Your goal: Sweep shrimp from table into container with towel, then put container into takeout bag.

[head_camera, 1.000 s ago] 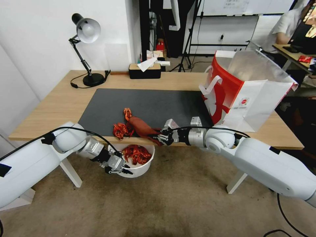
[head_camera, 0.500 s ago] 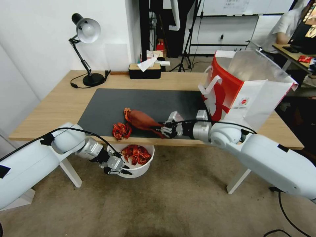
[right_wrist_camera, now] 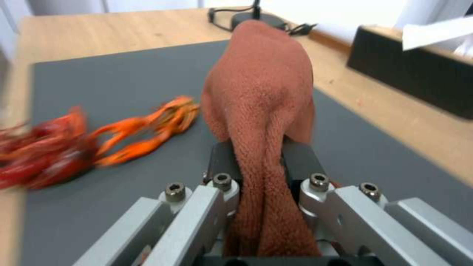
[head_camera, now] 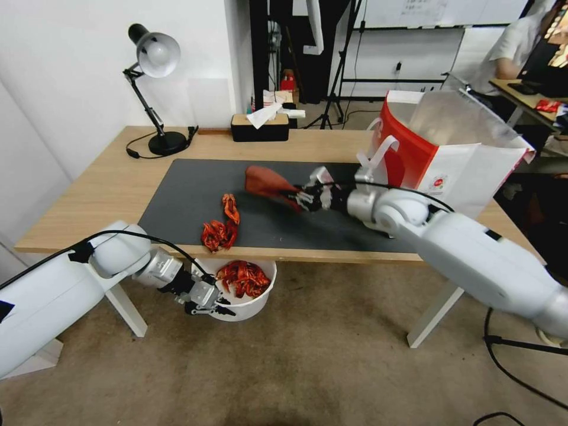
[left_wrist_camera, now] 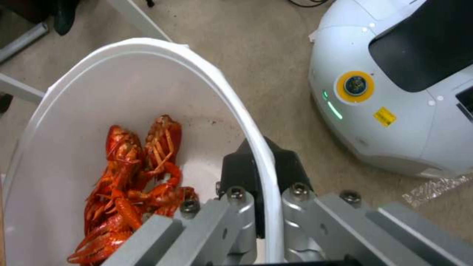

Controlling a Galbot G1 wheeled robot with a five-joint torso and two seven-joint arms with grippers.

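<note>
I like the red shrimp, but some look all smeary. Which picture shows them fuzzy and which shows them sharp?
In the right wrist view the shrimp lying on the mat are streaked and smeary, while the towel in the right gripper looks sharp. In the left wrist view the shrimp in the container, which the left gripper holds by the rim, are crisp. In the head view the table's edge bows.

Shrimp blurred, cut by frame edge
</note>
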